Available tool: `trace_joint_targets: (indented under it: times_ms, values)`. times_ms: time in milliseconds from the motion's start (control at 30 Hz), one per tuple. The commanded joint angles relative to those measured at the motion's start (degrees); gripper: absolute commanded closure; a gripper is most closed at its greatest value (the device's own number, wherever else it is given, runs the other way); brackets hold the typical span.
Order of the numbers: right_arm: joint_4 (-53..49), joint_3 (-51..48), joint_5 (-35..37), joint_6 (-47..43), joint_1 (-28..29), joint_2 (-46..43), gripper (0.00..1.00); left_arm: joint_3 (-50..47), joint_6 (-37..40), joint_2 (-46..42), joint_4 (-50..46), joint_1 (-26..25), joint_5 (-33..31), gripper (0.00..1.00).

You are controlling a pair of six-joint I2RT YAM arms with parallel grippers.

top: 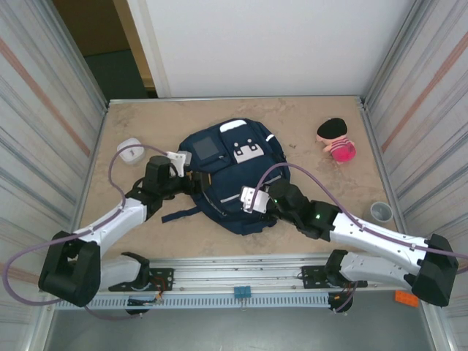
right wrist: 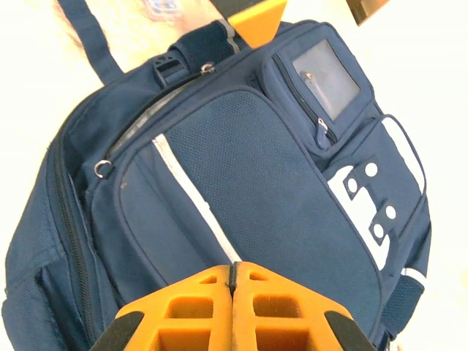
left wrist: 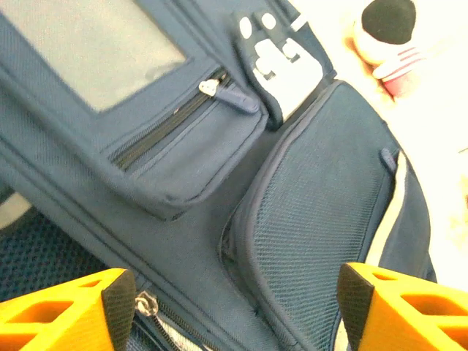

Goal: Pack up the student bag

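Observation:
The student bag [top: 228,175] is a navy-blue backpack lying flat in the middle of the table, with a grey square patch [top: 205,146] and a white patch [top: 248,151]. My left gripper [top: 194,178] hovers open over the bag's left side. In the left wrist view its gripper [left wrist: 238,307] spans a mesh pocket [left wrist: 322,212], and a zipper pull [left wrist: 146,303] lies by the left fingertip [left wrist: 117,300]. My right gripper [top: 248,201] is at the bag's near edge. In the right wrist view that gripper [right wrist: 232,272] is shut above the bag [right wrist: 256,168], with nothing seen between its fingers.
A pink and black plush toy [top: 336,140] lies at the back right, and it also appears in the left wrist view [left wrist: 391,36]. A white object [top: 130,151] sits at the left edge. A small grey cup [top: 381,212] stands at the right. Corrugated walls close both sides.

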Motion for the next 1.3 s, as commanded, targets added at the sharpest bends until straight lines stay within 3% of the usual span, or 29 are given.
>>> trace_joint_targets:
  times_ms: [0,133,167,300,367,733,833,933,1067,1133,1200,1267]
  values:
    - [-3.2,1.9,-2.1,-1.9,-1.8,-0.5,1.0,-1.4,3.3,0.6,3.4,0.1,2.3,0.25]
    - [-1.7,1.7,-4.7,-1.1,-3.2,-2.2,1.0,-1.0,3.3,5.2,4.8,0.1,3.3,0.25]
    - [-1.5,1.4,-5.3,-1.4,-3.5,-1.8,0.93,-0.9,3.1,6.3,5.0,0.2,2.7,0.25]
    - [-0.7,0.2,-5.2,-3.9,-3.8,3.7,0.51,-1.1,0.7,8.5,7.2,0.5,2.8,0.25]
    - [0.2,0.3,-4.6,-4.2,-3.9,7.4,0.42,-1.2,-0.5,8.4,7.5,0.5,2.2,0.24]
    - [3.5,4.0,-4.1,-11.0,-3.5,22.3,0.32,-2.8,-0.2,2.0,-0.1,2.2,-8.0,0.23]
    - [3.4,4.9,-1.3,-13.4,-3.0,25.0,0.3,-4.1,-1.3,1.1,0.4,3.6,-8.0,0.23]
    - [6.4,5.9,1.7,-14.3,-3.1,28.6,0.35,-4.7,-1.2,1.1,1.2,3.7,-6.9,0.22]
    - [11.4,6.3,1.0,-16.1,-3.0,29.9,0.76,-5.2,0.2,2.3,2.2,3.7,-5.7,0.23]
    - [8.8,8.0,0.0,-16.2,-2.8,28.2,0.9,-5.2,2.4,2.6,2.4,3.7,-4.7,0.23]
    - [4.8,9.6,-1.7,-16.2,-2.8,25.3,0.99,-5.3,4.8,2.6,3.3,3.8,-3.1,0.23]
    - [1.9,10.6,-3.5,-16.3,-3.0,21.5,1.0,-5.6,6.0,2.6,5.3,3.7,-1.5,0.23]
